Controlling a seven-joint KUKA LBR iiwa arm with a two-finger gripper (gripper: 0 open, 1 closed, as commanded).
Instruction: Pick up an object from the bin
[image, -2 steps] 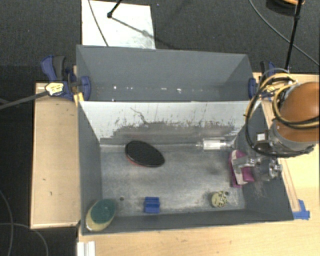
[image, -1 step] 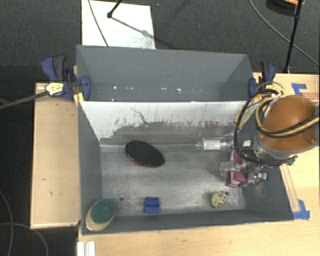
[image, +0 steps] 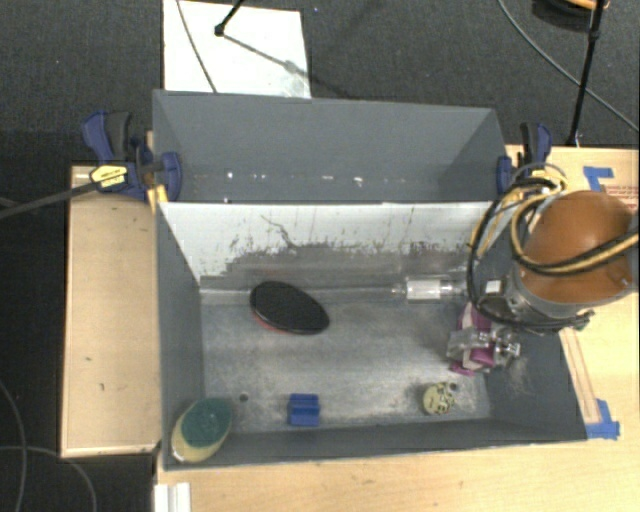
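My gripper (image: 478, 352) is low over the right side of the bin floor, close to the right wall. Something purple (image: 472, 322) shows right at the gripper; I cannot tell whether it is a loose thing or part of the gripper. A small pale yellow lumpy thing (image: 438, 398) lies just below and left of the gripper, near the front wall. A clear plastic tube (image: 430, 290) lies along the back wall, up and left of the gripper.
A black oval brush-like thing with a red edge (image: 288, 307) lies left of centre. A small blue block (image: 303, 409) sits by the front wall. A round green and yellow sponge (image: 203, 427) fills the front left corner. The arm's orange cover and cables hang over the right rim.
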